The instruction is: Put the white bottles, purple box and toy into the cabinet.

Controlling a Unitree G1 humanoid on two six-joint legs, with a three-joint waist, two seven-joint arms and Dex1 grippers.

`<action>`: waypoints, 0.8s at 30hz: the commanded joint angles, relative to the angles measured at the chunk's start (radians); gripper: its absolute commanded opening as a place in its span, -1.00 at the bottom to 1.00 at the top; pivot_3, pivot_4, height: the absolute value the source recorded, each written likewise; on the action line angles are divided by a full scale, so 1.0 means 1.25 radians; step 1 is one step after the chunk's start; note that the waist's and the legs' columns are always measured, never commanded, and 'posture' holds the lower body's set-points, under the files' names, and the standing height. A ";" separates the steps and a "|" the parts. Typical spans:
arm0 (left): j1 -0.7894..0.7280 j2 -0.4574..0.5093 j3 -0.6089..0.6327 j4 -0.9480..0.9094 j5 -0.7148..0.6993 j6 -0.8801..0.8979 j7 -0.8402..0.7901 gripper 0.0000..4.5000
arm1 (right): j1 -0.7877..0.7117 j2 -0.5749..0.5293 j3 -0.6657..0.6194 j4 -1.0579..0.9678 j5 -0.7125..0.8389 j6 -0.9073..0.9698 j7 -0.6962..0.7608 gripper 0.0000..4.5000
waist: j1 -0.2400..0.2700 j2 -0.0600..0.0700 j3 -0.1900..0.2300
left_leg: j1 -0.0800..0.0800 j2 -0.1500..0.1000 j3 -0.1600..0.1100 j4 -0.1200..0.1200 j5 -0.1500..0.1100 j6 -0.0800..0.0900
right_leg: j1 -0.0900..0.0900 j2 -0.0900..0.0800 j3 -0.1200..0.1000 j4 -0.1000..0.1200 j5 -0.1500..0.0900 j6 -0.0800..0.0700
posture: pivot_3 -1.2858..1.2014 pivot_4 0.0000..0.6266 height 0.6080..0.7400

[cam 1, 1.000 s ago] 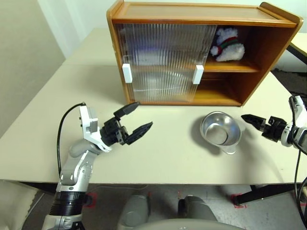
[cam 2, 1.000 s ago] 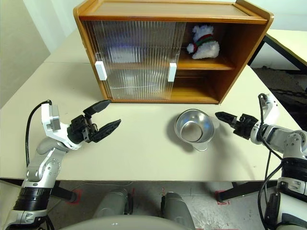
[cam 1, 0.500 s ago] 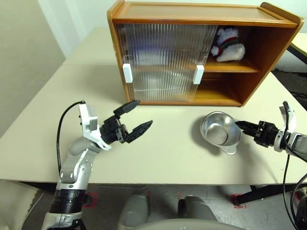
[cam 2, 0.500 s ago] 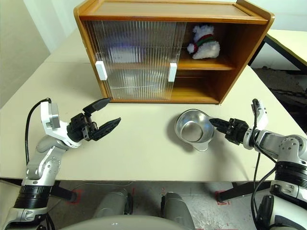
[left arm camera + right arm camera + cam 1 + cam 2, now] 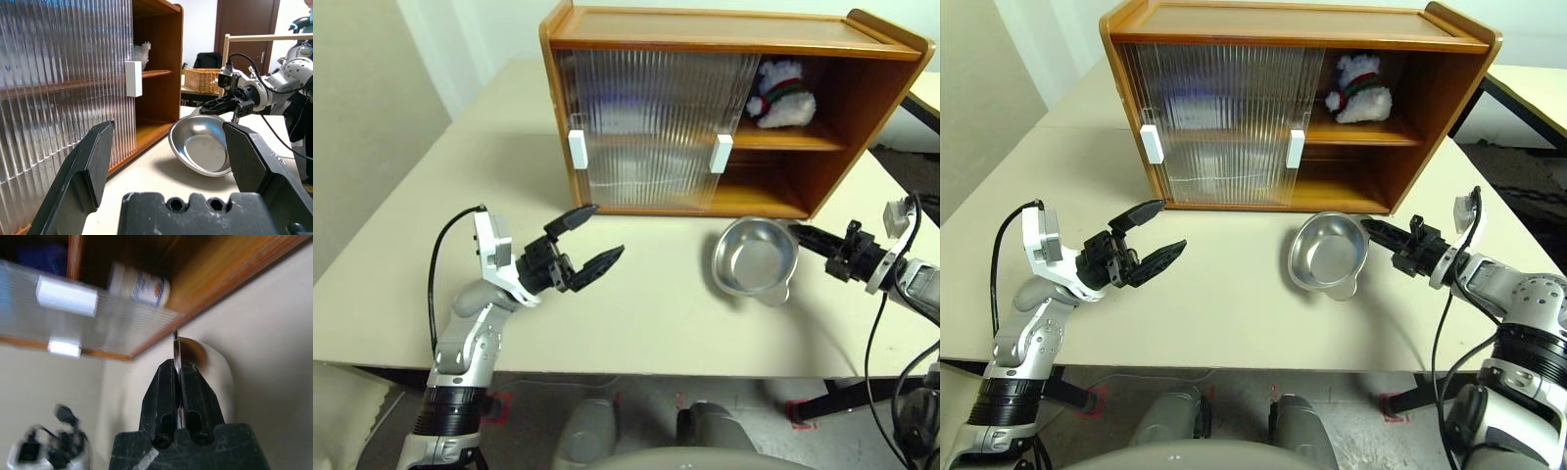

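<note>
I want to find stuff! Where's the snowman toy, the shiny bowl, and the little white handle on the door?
toy [image 5: 1359,90]: right eye view, on its fluffy white body.
shiny bowl [image 5: 1324,257]: right eye view, on the inside bottom.
white handle [image 5: 722,153]: left eye view, middle of the right-hand door handle.

The cabinet [image 5: 734,108] stands at the far side of the bench [image 5: 646,304]. Its two ribbed sliding doors [image 5: 651,127] block the left part; the right bay is open. There the toy [image 5: 781,95] takes up the upper shelf, and the metal bowl [image 5: 754,257], tilted on the right pincer [image 5: 800,233], stands just before the lower shelf. The near-left bench is bare.
</note>
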 commanded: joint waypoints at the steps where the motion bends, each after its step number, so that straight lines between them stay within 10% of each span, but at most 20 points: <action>1: -0.002 0.005 0.001 0.008 0.005 0.007 -0.001 1.00 | -0.031 0.027 -0.082 0.030 0.046 -0.008 -0.069 -1.00 | 0.000 0.000 0.000 | 0.000 0.000 0.000 0.000 0.001 0.001 | 0.000 0.000 0.000 0.000 0.000 0.000 | 0.18 -1.00 1.00; 24: -0.020 0.003 -0.004 0.012 0.010 0.010 -0.001 1.00 | -0.130 0.109 -0.181 0.302 0.104 -0.397 -0.132 -1.00 | -0.033 0.003 0.002 | -0.001 0.000 0.000 -0.001 0.000 0.002 | -0.001 0.000 0.001 0.000 0.000 -0.001 | 0.19 -1.00 1.00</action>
